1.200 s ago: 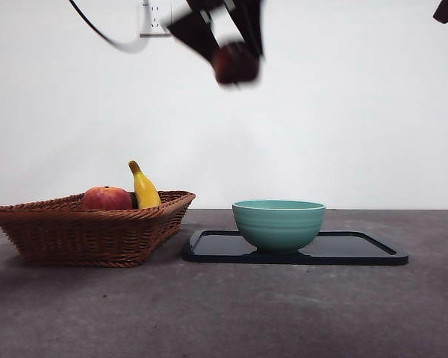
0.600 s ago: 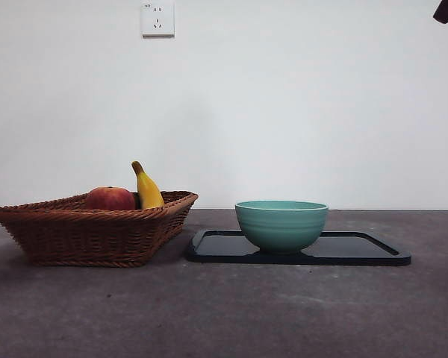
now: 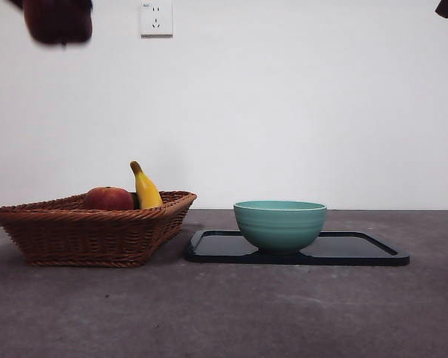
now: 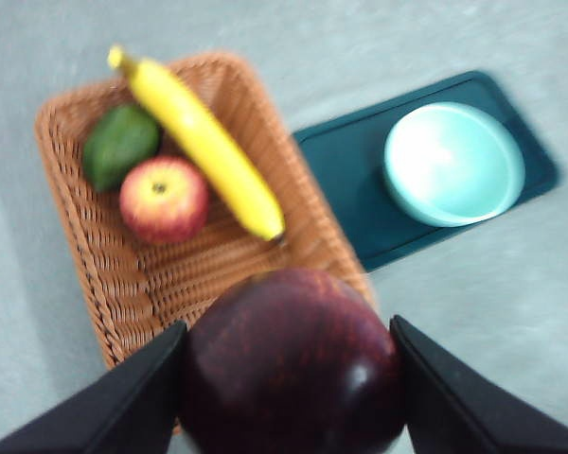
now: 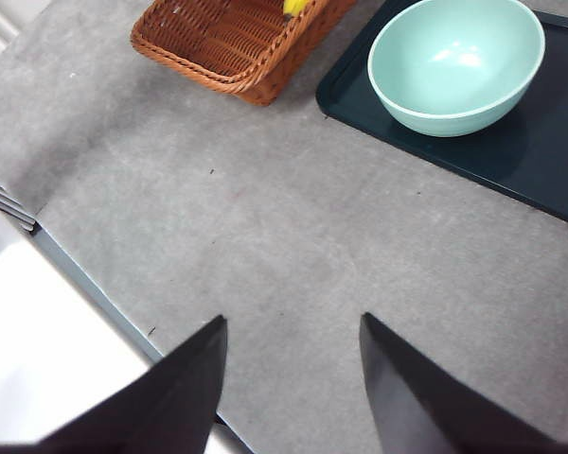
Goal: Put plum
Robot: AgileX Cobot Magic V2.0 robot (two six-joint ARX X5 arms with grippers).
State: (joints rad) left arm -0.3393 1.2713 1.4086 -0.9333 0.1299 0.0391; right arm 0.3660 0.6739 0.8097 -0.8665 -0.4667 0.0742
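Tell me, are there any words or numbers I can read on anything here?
None can be read.
White wall socket plate: a tiny dark mark in its upper corner, too small to read.
Woven brown wicker basket, mint green ceramic bowl, flat black tray, glossy dark maroon plum held by the left gripper: no writing on any of them.

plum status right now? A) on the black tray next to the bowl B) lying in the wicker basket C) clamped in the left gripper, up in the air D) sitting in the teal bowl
C: the left wrist view shows the plum clamped between the left gripper jaws, high above the basket; the bowl holds nothing.
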